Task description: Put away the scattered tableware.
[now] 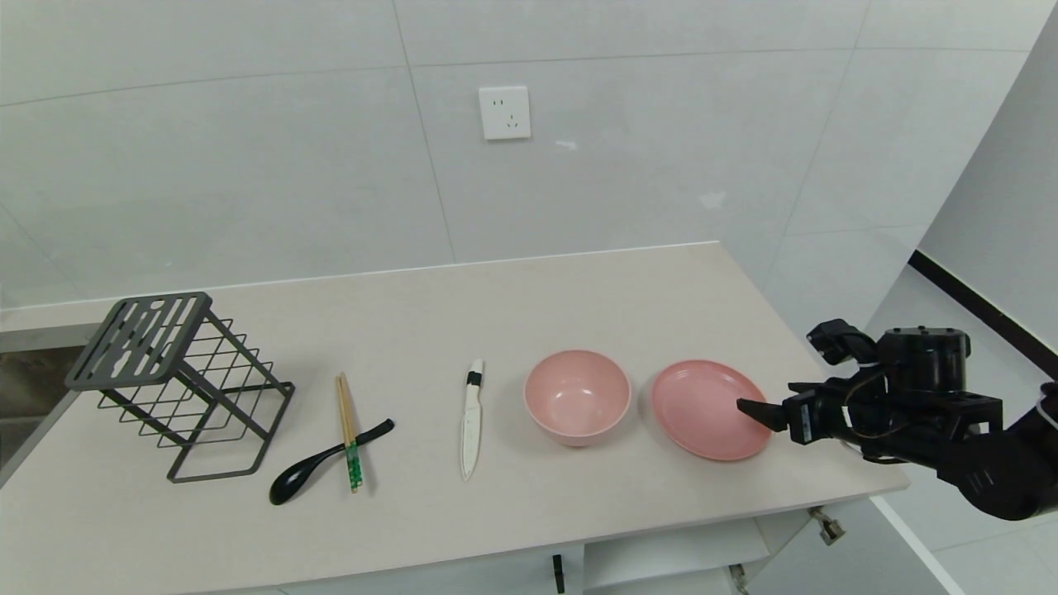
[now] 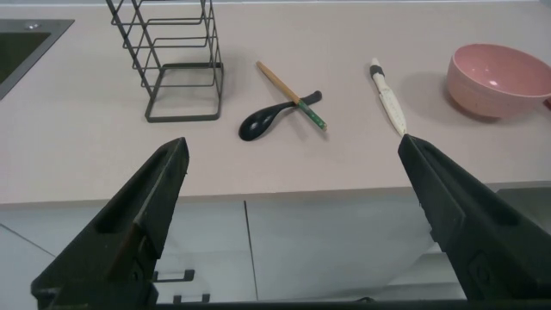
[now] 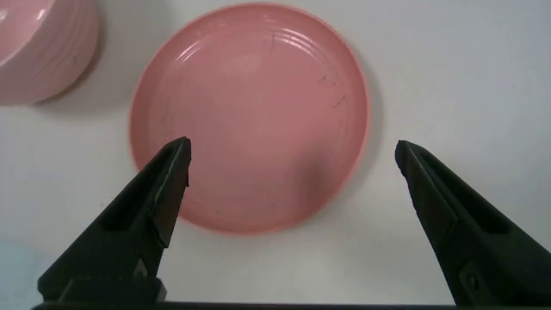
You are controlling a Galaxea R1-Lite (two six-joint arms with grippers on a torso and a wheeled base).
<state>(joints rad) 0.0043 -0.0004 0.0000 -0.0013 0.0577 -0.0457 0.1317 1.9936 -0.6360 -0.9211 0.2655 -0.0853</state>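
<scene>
Right wrist view puts the right hand (image 3: 293,148), fingers (image 3: 146,207) spread, just short of the pink plate (image 3: 250,116), which lies near the right edge of the table (image 1: 579,297), straight ahead between the fingers. This arm is nearer; the left hand (image 2: 293,148), also spread, hangs off the front edge.

A shallow pink plate (image 1: 709,407) lies flat just under the right pincer (image 1: 756,411). To the pincer's left, each farther off: an upright pink bowl (image 1: 577,397) beside the plate, a white knife (image 1: 471,419), chopsticks (image 1: 348,430) lying across a black spoon (image 1: 326,461), and a dark wire rack (image 1: 178,380).
</scene>
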